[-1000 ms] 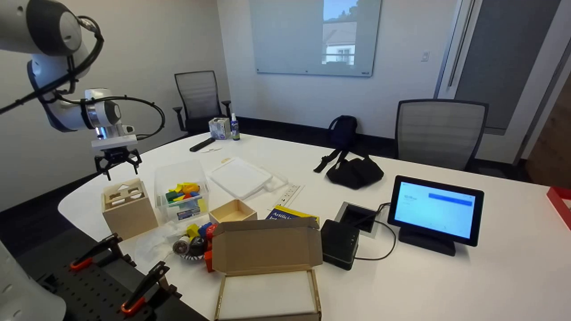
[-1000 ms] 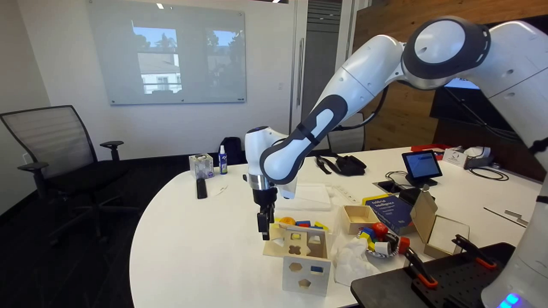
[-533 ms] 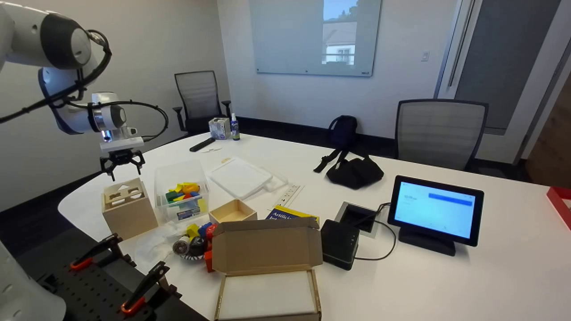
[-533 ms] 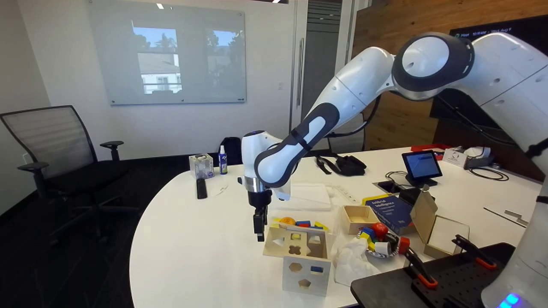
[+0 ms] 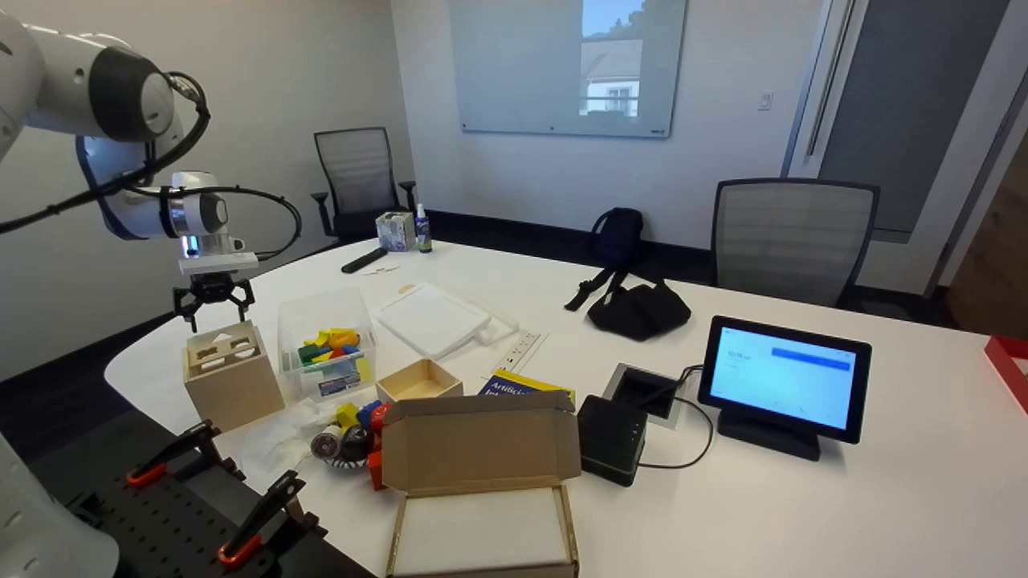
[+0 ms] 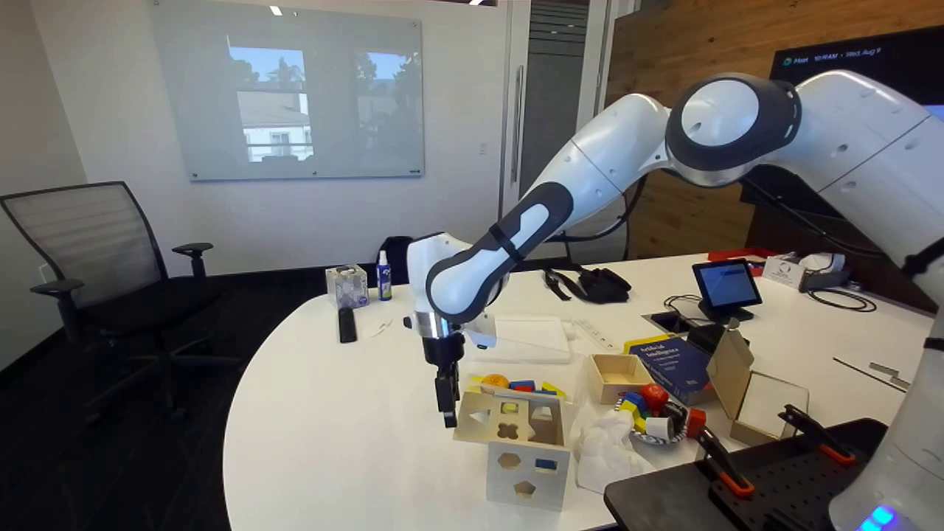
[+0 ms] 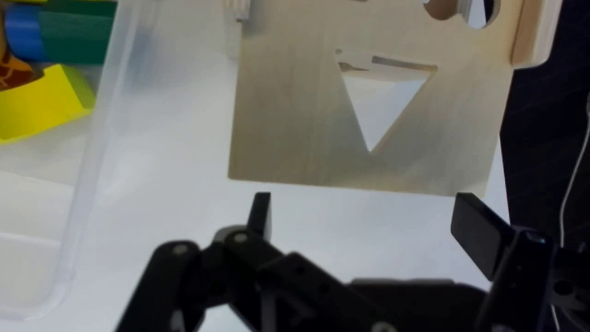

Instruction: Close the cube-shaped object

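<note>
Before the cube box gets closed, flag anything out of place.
On the cube box, the lid panel looks out of place: it juts past one side, leaving part of the top uncovered.

White table [image 5: 723,514], on it a wooden cube box [image 5: 237,392], clear bin [image 5: 321,308], open cardboard box [image 5: 482,449], spray bottle [image 5: 423,233]

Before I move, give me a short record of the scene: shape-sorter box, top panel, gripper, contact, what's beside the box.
Shape-sorter box: light wood, on white table
Top panel: juts past one side of the box, so apparently not closed
Gripper: open, holding nothing, near the panel's jutting edge
Contact: can't tell whether gripper touches panel
Beside box: clear plastic bin holding coloured blocks
</note>
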### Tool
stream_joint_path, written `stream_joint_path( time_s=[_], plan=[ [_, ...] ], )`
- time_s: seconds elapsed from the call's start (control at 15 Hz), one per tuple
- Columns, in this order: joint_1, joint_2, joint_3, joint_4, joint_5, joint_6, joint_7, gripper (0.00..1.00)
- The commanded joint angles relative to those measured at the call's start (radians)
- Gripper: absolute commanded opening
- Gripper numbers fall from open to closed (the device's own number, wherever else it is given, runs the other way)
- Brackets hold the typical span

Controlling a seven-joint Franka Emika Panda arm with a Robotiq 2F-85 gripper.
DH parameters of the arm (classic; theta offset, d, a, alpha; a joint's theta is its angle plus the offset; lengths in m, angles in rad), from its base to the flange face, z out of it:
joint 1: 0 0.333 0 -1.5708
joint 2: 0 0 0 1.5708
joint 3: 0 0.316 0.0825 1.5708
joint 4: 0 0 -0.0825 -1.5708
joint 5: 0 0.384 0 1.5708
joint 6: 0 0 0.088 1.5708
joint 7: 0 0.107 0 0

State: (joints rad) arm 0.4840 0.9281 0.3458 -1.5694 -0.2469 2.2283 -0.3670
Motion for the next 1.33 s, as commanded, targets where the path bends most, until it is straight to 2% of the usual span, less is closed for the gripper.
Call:
stream_joint_path(
  time_s=[0.0, 0.47, 1.27],
  plan=[
    [0.011, -0.007, -0.005, 0.029, 0.021, -0.113, 0.028, 1.0],
    [0.012, -0.006, -0.004, 0.036, 0.038, -0.223, 0.077, 1.0],
    [0.004, -0.02, -0.009, 0.021, 0.09, -0.315, 0.16, 1.0]
  ],
)
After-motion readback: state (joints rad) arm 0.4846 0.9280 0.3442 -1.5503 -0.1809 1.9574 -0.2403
